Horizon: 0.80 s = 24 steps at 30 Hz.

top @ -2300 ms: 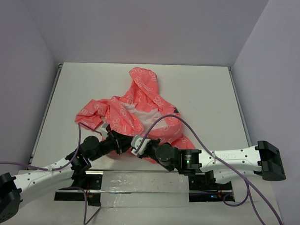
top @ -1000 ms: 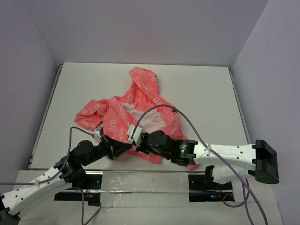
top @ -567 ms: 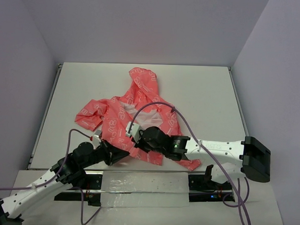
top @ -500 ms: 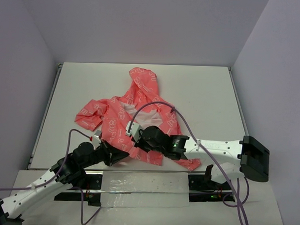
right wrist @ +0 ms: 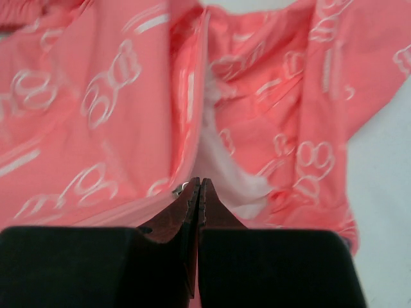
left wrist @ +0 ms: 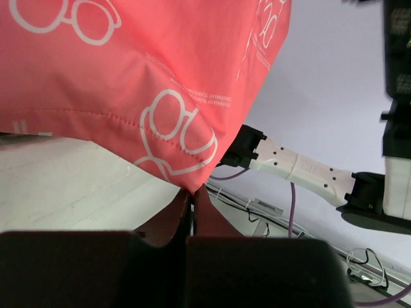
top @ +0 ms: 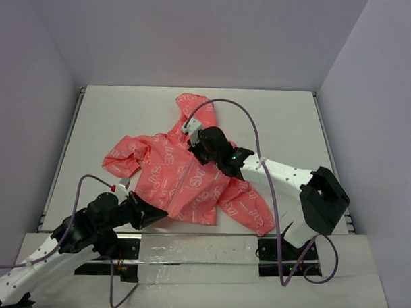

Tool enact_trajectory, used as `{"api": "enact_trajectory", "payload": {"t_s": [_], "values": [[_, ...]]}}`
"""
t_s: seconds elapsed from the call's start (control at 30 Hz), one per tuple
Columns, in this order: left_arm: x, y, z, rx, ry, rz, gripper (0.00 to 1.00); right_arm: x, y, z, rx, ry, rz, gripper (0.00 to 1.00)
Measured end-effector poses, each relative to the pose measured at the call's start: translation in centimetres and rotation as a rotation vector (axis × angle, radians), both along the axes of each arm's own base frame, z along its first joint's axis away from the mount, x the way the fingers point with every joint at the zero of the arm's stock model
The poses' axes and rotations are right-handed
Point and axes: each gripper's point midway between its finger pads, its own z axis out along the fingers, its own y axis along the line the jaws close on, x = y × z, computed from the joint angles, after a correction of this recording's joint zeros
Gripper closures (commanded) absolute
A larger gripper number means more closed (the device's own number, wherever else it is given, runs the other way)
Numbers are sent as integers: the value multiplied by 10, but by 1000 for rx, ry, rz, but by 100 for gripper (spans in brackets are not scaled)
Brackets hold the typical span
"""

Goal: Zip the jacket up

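Note:
The coral-pink jacket (top: 184, 180) lies flat on the white table (top: 281, 123), hood at the far end. Its front looks closed from the hem up to the chest. My left gripper (top: 160, 209) is shut on the bottom hem; the left wrist view shows the hem corner (left wrist: 186, 173) pinched between the jaw tips (left wrist: 192, 190). My right gripper (top: 194, 139) is at the collar below the hood, shut. In the right wrist view its jaws (right wrist: 198, 183) meet at the zipper line, with a small metal pull (right wrist: 183, 188) at the tips. Pale lining (right wrist: 225, 163) shows in the open collar beyond.
The jacket's sleeves spread left (top: 121, 156) and right (top: 247, 209). The right arm's purple cable (top: 250, 125) loops above the hood. White walls ring the table, and the arms' base rail (top: 195, 251) runs along the near edge.
My right gripper has moved from the hem up the front to the collar, and the front has closed behind it. My left gripper stayed on the hem, drawn slightly nearer.

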Motion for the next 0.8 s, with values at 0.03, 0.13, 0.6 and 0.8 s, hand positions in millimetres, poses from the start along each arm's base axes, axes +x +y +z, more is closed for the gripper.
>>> {"api": "enact_trajectory", "payload": {"t_s": [0.03,0.13,0.6,0.8], "values": [[-1,2,3,5,0,1,100,11,-1,4,5,-8,-16,100],[-2,8,18,21,-21,5,100,49,-6,13,14,-29,-68,100],[-2,20,68,71,-111,9,100,192,-54,42,12,-85,-251,100],[-10,21,64,84,-98,-26,100,248,-125,76,-11,-182,-426,100]]}}
